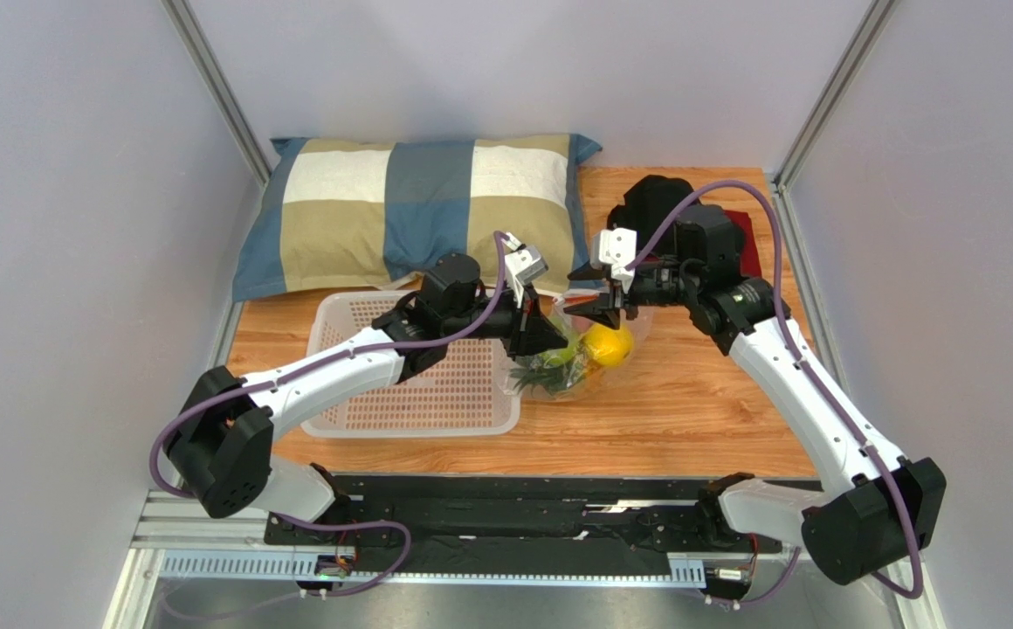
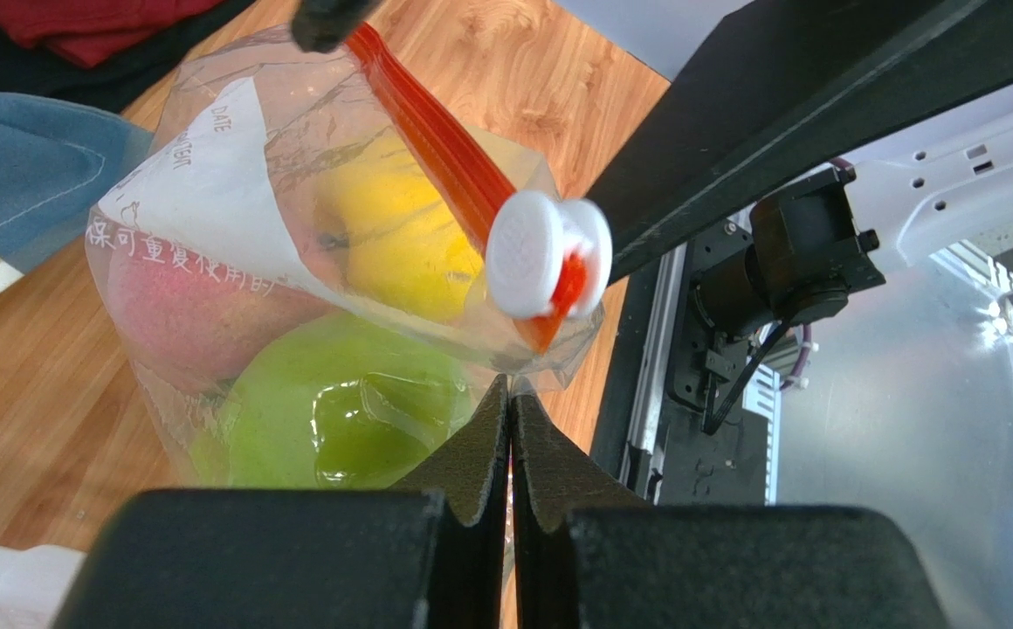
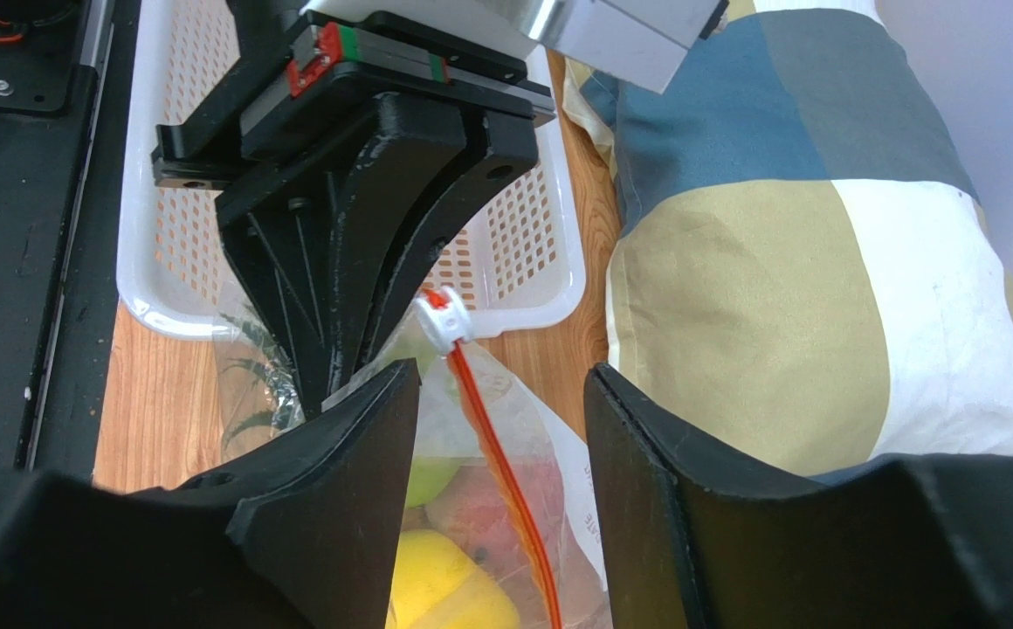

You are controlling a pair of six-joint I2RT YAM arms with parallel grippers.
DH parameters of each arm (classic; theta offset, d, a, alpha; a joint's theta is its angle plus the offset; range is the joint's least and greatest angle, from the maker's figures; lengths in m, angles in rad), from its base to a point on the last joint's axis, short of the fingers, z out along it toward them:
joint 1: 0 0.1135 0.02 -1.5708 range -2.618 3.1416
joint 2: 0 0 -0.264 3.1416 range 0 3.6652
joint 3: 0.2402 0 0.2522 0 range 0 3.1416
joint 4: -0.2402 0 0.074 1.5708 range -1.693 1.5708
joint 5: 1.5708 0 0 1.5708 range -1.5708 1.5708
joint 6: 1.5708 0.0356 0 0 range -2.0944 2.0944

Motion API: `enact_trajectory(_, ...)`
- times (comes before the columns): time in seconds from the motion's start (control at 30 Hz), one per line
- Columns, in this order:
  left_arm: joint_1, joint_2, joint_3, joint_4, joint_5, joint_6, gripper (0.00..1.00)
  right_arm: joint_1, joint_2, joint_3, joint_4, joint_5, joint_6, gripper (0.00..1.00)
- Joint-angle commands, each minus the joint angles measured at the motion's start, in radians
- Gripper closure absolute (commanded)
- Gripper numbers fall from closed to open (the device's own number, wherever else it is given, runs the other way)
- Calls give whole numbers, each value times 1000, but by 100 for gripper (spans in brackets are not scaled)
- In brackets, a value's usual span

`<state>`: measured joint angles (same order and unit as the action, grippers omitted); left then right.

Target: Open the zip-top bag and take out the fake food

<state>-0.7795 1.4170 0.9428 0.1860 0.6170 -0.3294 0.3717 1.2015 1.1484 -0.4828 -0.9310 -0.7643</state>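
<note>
The closed left hand [image 2: 511, 393] is pinching the crinkly clear zip-top bag [image 2: 184, 197] of glossy round fake food [image 2: 394, 249]; the part-open right hand [image 3: 499, 380] is straddling its red zip strip [image 3: 492, 446].

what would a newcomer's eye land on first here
A clear crinkly plastic zip-top bag of bright plastic fruit sits mid-table, pinched by the shut left end effector. Its red-orange zip strip runs between the fingers of the open right end effector. Behind lies a blue, beige and white checked pillow.
</note>
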Motion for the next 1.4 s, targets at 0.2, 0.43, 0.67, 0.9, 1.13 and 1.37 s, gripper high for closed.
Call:
enact_trajectory(0.2, -6, -36, 42, -10, -6, 30, 100, 12, -36, -21, 50, -66, -3, 51)
enact_trajectory(0.43, -7, -35, 47, -20, -7, 33, 100, 39, -5, 10, 53, -62, 0, 57)
enact_trajectory(0.67, -7, -35, 44, -22, -6, 39, 100, 47, 10, 27, 56, -54, 2, 57)
enact_trajectory(0.9, -7, -33, 47, -28, -5, 43, 100, 53, 20, 50, 39, -60, -4, 61)
enact_trajectory(1.13, -7, -67, 30, -36, -42, 50, 100, 59, 27, 76, -45, -43, -49, 100)
enact_trajectory(1.37, -15, -174, -38, 49, -149, 78, 37, 59, -51, 47, -23, 15, 32, 100)
